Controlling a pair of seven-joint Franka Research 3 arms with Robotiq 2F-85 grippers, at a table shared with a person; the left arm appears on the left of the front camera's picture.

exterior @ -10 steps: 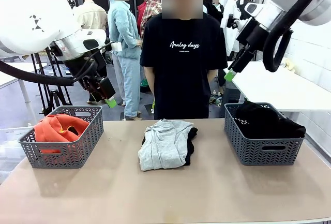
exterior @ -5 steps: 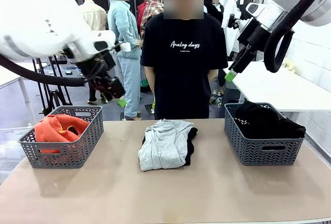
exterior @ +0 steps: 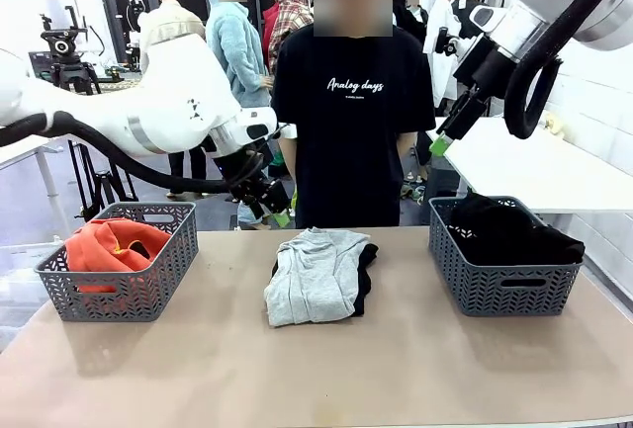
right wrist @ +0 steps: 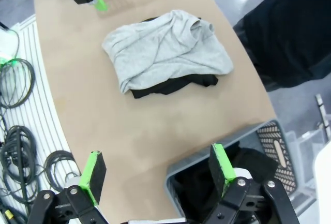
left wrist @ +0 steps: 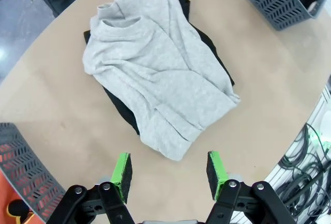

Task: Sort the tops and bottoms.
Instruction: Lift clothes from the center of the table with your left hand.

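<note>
A tan table (exterior: 415,369) with rounded corners stands in a room with a grey floor. A person (exterior: 351,122) in a black lettered T-shirt stands at its far edge.

The left gripper (left wrist: 168,169) hangs in the air above the table's far side, its green-padded fingers spread with nothing between them. Below and just ahead of it lies the grey sweatshirt (left wrist: 160,79), folded, on top of a black garment (left wrist: 119,107) that peeks out along its edges. The left wrist view gives the sweatshirt's collar and folds from above. The front view gives its place, between two grey baskets.

The basket (exterior: 119,295) on the left gripper's outer side holds the orange hoodie (exterior: 109,242). The right gripper (right wrist: 158,169) is raised high, well apart from the pile, its fingers spread wide and empty. Beneath it is the other basket (exterior: 504,290), with black bottoms (exterior: 509,230) heaped inside. The right wrist view adds coiled cables (right wrist: 15,79) on a white ribbed surface beside the table.

What kind of piece the black garment is cannot be told. The hoodie is partly hidden by its basket wall, and the left wrist view cuts both baskets at the frame edge.
</note>
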